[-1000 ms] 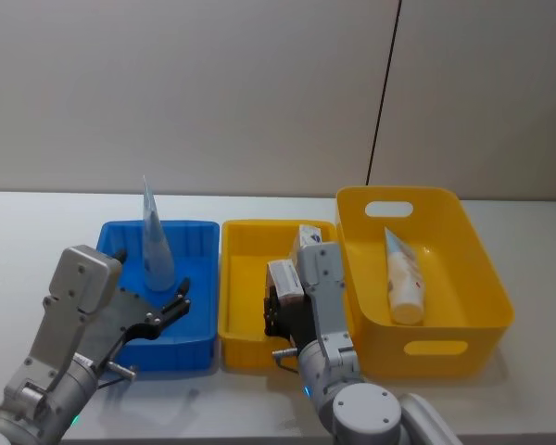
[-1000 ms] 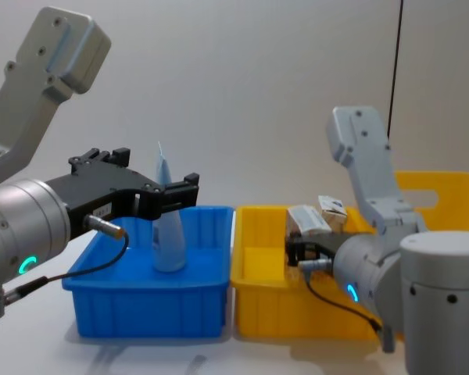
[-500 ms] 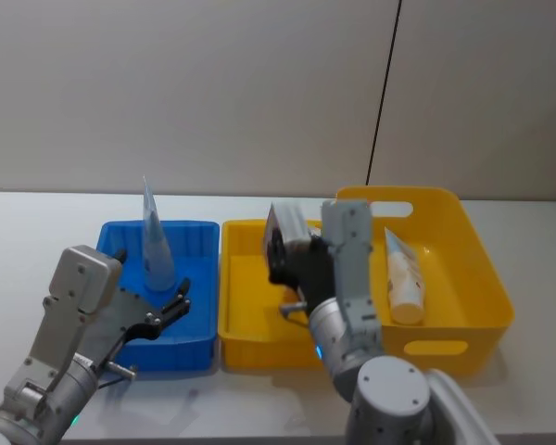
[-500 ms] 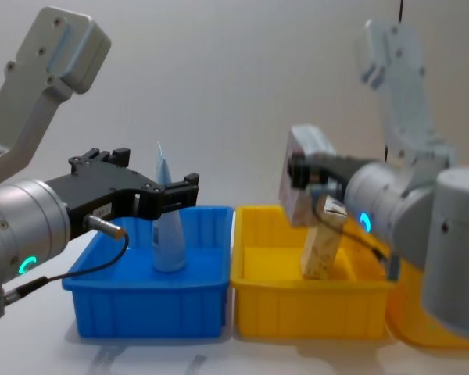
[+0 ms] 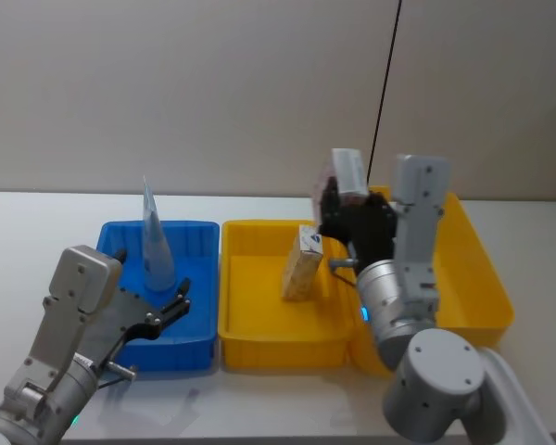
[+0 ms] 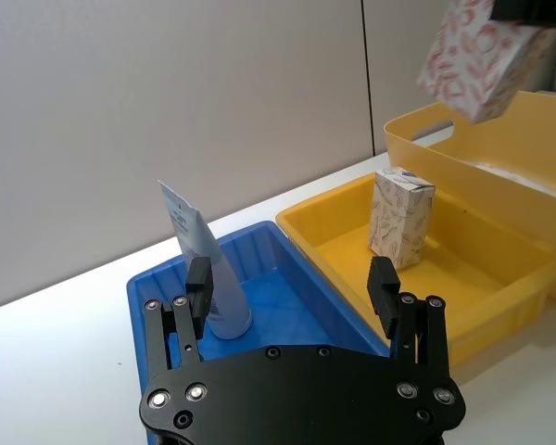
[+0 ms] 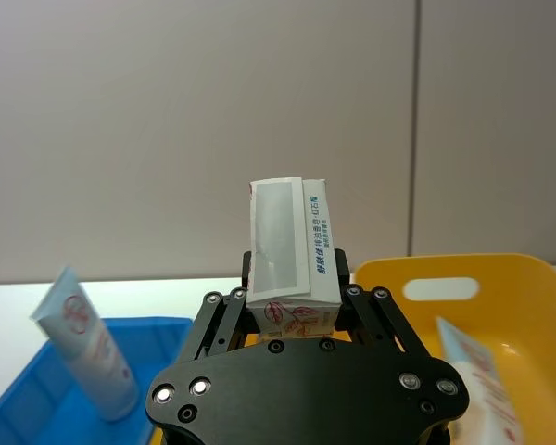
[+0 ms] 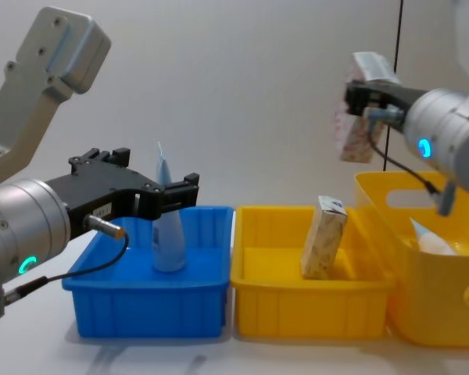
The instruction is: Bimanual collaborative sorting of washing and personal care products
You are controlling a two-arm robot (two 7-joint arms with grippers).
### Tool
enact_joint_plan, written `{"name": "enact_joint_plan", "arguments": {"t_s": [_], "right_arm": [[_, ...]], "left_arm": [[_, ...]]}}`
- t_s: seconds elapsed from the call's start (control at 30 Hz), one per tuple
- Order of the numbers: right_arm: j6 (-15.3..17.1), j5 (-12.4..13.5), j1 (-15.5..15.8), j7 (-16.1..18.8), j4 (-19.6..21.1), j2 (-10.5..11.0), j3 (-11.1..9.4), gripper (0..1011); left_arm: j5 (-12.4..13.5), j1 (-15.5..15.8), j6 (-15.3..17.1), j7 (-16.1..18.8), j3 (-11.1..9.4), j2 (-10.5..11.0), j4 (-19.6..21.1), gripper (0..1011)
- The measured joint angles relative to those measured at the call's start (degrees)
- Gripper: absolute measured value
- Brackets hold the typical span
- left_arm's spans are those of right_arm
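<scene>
Right gripper jaws clamped on white-orange carton, long axis upright, held high over the left rim of the deep yellow bin, drop target just below-right. Left gripper jaws apart, hovering by blue bin.

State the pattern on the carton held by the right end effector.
White with red leaf-like prints on the carton; clearest in the left wrist view.
</scene>
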State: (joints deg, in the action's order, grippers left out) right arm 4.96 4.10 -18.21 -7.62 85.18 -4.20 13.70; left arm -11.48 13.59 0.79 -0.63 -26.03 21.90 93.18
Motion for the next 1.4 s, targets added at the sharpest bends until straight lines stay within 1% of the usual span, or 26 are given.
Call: {"name": "enact_joint_plan", "arguments": {"t_s": [0.1, 0.13, 0.2, 0.33, 0.67, 0.93, 1.17, 1.4], "right_arm": [[0.86, -0.14, 0.63, -1.01, 1.51, 0.13, -1.11, 371], [1.4, -0.28, 1.02, -1.65, 2.28, 0.24, -1.8, 370], [1.96, -0.38, 1.37, -2.17, 2.88, 0.32, -2.35, 370], [4.09, -0.9, 2.45, -3.83, 4.46, 0.59, -4.11, 370], [8.46, -2.14, 3.86, -7.21, 5.35, 0.8, -7.49, 370], [10.26, -2.42, 3.65, -8.07, 4.64, 0.45, -8.71, 370], [11.15, -2.4, 2.62, -8.09, 3.65, -0.16, -9.33, 370], [12.84, -2.19, 1.44, -8.42, 2.28, -1.01, -10.14, 370]], "left_arm": [[0.0, 0.0, 0.0, 0.0, 0.0, 0.0, 0.0, 1001], [0.0, 0.0, 0.0, 0.0, 0.0, 0.0, 0.0, 1001], [0.0, 0.0, 0.0, 0.0, 0.0, 0.0, 0.0, 1001], [0.0, 0.0, 0.0, 0.0, 0.0, 0.0, 0.0, 1001], [0.0, 0.0, 0.0, 0.0, 0.0, 0.0, 0.0, 1001], [0.0, 0.0, 0.0, 0.0, 0.01, 0.0, 0.0, 1001], [0.0, 0.0, 0.0, 0.0, 0.0, 0.0, 0.0, 1001], [0.0, 0.0, 0.0, 0.0, 0.0, 0.0, 0.0, 1001]]}}
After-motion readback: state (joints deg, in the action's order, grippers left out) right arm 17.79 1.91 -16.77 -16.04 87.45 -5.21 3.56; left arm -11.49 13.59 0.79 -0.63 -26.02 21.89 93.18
